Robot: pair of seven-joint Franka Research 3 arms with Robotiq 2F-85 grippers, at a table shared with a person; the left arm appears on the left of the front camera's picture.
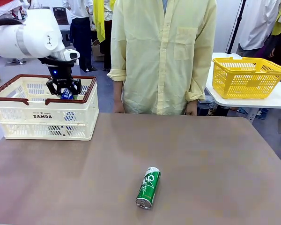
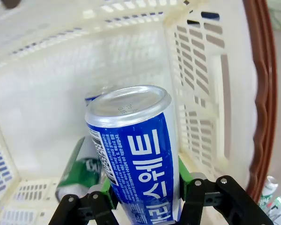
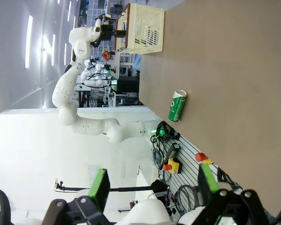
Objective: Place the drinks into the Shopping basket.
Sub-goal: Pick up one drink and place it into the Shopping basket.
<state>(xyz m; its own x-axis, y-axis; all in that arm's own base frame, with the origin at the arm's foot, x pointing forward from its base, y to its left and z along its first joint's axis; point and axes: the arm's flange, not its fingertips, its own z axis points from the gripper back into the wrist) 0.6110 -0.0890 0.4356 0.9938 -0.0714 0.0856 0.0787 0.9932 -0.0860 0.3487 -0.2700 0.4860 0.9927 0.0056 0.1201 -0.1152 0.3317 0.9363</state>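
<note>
Left gripper [image 1: 64,90] inside Shopping basket [image 1: 18,123] at table's left far side, green pads clamped on blue can [image 2: 136,154], can upright. Green can [image 2: 77,168] lies on basket floor just below. Second green can [image 1: 148,187] lies on its side mid-table, near edge. Right gripper [image 3: 152,183] wide open, empty, well apart.

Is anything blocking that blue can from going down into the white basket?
Nothing visible blocks it. The left pincer holds the blue can inside the Shopping basket. A green can lies on the floor beside it, with bare floor alongside.
</note>
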